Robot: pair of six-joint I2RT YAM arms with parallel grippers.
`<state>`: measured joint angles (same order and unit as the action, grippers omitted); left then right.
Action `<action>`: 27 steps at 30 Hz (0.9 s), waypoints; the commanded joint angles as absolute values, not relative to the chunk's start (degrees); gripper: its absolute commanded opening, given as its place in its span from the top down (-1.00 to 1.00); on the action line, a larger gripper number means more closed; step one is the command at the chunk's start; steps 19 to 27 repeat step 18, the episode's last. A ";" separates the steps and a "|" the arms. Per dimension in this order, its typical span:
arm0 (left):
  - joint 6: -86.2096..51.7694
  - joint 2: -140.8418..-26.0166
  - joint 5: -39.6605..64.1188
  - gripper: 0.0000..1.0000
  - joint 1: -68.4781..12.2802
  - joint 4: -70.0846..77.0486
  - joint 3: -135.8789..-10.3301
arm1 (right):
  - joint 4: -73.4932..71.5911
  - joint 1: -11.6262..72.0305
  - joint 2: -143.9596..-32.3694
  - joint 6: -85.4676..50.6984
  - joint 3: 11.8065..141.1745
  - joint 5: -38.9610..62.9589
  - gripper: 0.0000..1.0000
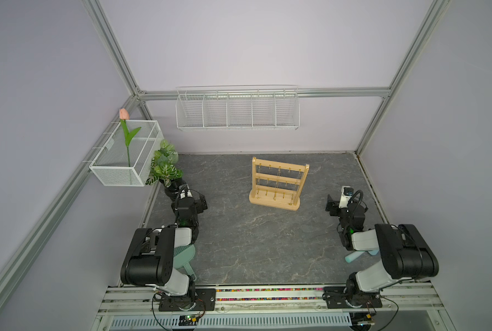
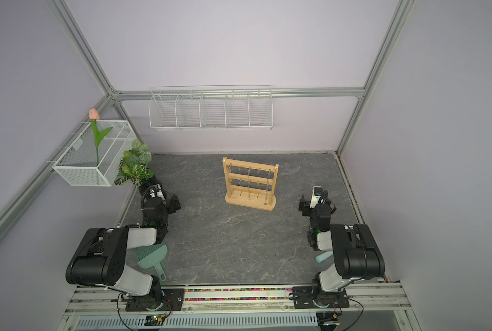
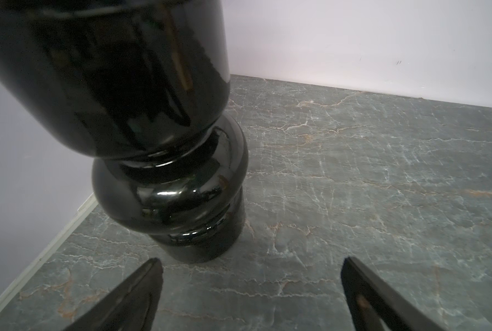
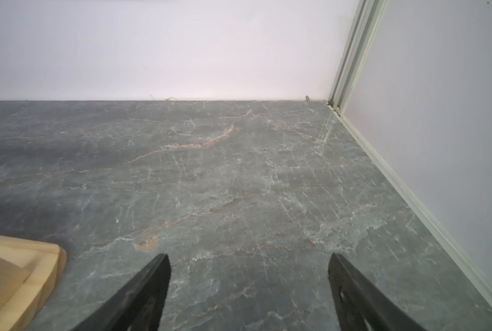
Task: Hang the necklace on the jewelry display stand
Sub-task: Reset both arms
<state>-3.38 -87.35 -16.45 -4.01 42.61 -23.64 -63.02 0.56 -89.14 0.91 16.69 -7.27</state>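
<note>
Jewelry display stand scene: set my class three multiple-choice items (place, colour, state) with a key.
1. Where is the jewelry display stand? A upright on the table, toward the back wall; B flat at the front edge; C in a gripper.
2. What colour is the pot near the left gripper? A white; B black; C green.
3. The left gripper is: A shut on the stand; B shut on the pot; C open, empty.
Key: 1 A, base on the table's far half; 2 B, glossy black; 3 C, jaws apart, nothing between.
</note>
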 commanded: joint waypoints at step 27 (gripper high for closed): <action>-2.69 -86.57 -15.91 -0.99 -3.89 43.43 -24.79 | -58.97 1.22 -88.59 3.68 17.85 -5.46 -0.78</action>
